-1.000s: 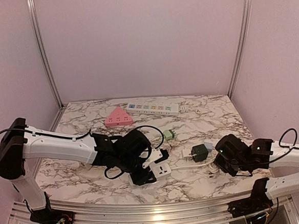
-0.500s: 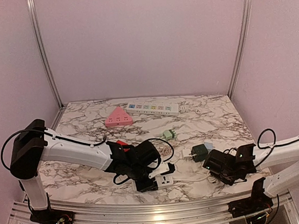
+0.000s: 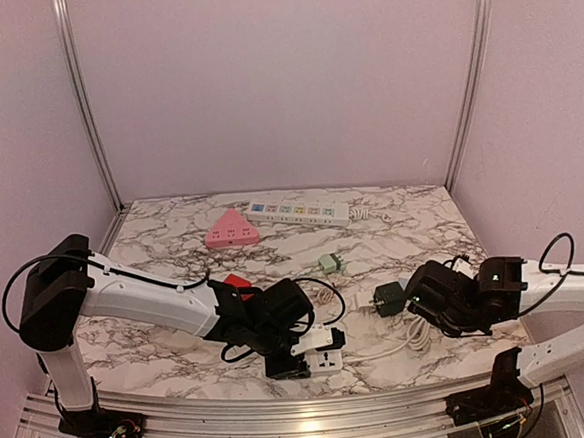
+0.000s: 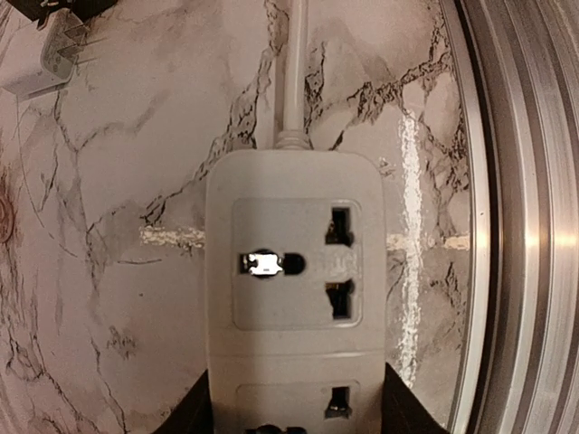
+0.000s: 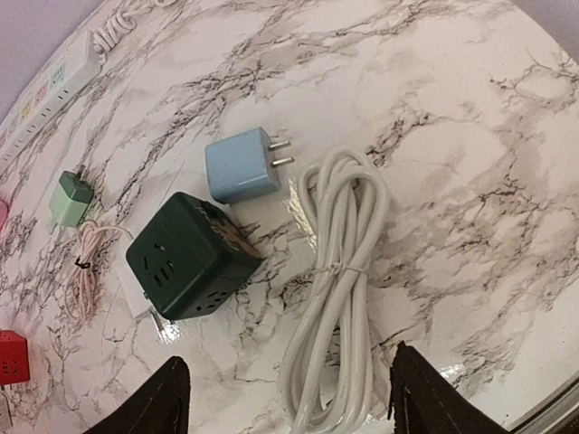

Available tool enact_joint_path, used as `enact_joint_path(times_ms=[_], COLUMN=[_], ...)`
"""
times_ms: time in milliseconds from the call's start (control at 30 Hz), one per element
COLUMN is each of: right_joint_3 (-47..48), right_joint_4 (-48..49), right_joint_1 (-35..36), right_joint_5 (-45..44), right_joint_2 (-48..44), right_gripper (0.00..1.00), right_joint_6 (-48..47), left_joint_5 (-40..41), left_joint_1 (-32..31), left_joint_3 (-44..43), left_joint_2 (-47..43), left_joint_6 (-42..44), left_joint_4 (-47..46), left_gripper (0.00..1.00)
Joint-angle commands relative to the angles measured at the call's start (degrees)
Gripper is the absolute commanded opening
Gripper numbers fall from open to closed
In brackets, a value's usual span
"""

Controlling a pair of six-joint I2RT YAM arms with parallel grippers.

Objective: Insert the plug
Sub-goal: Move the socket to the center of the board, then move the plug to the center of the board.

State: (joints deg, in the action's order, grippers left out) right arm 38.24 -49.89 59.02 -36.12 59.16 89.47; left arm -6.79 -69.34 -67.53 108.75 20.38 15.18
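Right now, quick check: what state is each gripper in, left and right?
Left gripper: closed on the white power strip.
Right gripper: open, jaws wide apart above the coiled white cable, holding nothing.

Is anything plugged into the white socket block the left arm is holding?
Empty, as far as visible: the white socket block shows bare holes; the blue plug lies loose on the table.
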Motion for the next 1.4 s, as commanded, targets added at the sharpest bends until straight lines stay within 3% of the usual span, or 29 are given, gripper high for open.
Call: enact_joint_path(times_ms=[0, 133, 267, 333, 433, 467, 700, 833, 967, 1167, 1367], right_joint_3=[3.3, 2.6, 2.0, 2.4, 4.0, 4.5, 9.4, 9.8, 10.1, 9.7, 7.8], right_joint_4=[0.0, 1.0, 4.0, 7.4, 12.4, 14.0, 19.9, 24.7, 25.4, 26.9, 24.8], right_joint_1=[0.5, 0.4, 0.1, -0.5, -1.1, -1.2, -2.8, -4.4, -6.0, -6.7, -6.7], right_joint_5=[-6.3, -9.6, -13.3, -14.4, -15.4, -15.5, -14.5, -8.8, -5.6, -2.3, 1.4], right_joint_2=[2.0, 3.5, 1.9, 0.7, -0.4, -0.7, -1.4, -3.2, -5.1, -6.9, -8.2], right_gripper=[0.70, 0.68, 0.67, 0.76, 0.97, 0.98, 0.98, 0.99, 0.98, 0.98, 0.99], right_joint_6=[-7.1, -6.3, -8.4, -14.5, -27.3, -31.5, -50.9, -60.7, -64.5, -69.7, -69.0], left_joint_5=[2.1, 4.9, 6.5, 6.5, 8.3, 8.6, 10.5, 22.7, 30.7, 29.2, 27.5], left_joint_1=[-0.4, -0.3, 0.8, 1.4, 2.0, 2.2, 6.6, 8.9, 11.4, 16.8, 20.1], left_joint_3=[1.9, 3.3, 5.0, 5.9, 6.8, 6.8, 4.8, 6.2, 7.3, 8.4, 9.1], left_joint_2=[-0.7, -1.6, -3.9, -5.6, -8.9, -10.1, -20.1, -26.0, -29.3, -30.0, -26.8], left_joint_6=[2.0, 1.5, 0.6, 0.5, 0.8, 0.8, -6.5, -13.8, -18.1, -26.6, -31.5], left_joint_4=[0.1, 0.1, 0.0, 0.0, -0.1, 0.1, -0.1, -2.2, -1.9, -0.9, -0.6], left_gripper=[0.28, 0.41, 0.67, 0.77, 0.94, 0.98, 0.99, 0.99, 0.99, 0.99, 0.99])
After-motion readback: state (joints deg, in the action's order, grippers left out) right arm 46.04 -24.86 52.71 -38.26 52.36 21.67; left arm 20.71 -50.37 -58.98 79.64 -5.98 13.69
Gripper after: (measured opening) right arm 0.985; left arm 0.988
